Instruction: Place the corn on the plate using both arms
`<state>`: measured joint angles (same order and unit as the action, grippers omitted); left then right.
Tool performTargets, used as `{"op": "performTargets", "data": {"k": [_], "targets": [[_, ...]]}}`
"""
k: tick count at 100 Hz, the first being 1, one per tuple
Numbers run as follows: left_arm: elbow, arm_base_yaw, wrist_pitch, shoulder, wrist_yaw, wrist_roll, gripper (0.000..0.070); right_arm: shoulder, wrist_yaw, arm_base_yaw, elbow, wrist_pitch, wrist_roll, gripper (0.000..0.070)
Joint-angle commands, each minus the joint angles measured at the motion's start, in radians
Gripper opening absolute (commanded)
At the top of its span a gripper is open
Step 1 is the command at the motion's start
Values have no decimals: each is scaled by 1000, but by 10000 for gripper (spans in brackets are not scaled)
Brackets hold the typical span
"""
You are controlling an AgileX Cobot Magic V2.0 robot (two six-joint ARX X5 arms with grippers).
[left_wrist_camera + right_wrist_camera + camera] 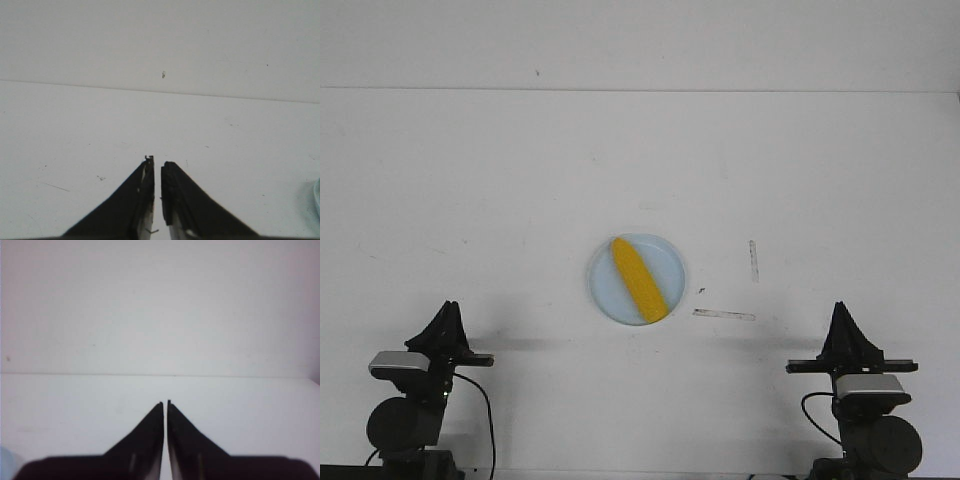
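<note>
1 corn (639, 279) lies diagonally on 1 plate (608, 296) (inside its rim). 2 hands, left hand (448, 309) and right hand (841, 311), both pinched together, holding nothing, well apart from the plate; bare worktop (520, 180) surrounds it.

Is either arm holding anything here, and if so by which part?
Nothing is held. Both the left gripper and right gripper are shut and bare; the corn lies on the plate.

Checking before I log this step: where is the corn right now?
In the front view the corn lies diagonally on the plate at the table's centre, midway between the left gripper and right gripper, touching neither.
</note>
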<state>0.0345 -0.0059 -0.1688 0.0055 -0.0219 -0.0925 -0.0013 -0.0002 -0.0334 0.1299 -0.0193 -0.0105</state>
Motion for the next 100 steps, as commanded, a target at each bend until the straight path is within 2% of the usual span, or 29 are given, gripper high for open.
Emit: {"op": "performTargets", "data": {"k": [1,16,52,100], "targets": [[-22,-1,-12,-2,4,1,40,3,-10,7,-35,-48,7,14],[-21,-1,-12,-2,4,1,40,3,-34,8,-120,-134,6,14],[-21,-1,-12,-2,4,1,40,3,-53,9,-117,-87,8,14],[-21,-1,-12,-2,4,2,40,3,-52,8,-117,-92,8,14]]}}
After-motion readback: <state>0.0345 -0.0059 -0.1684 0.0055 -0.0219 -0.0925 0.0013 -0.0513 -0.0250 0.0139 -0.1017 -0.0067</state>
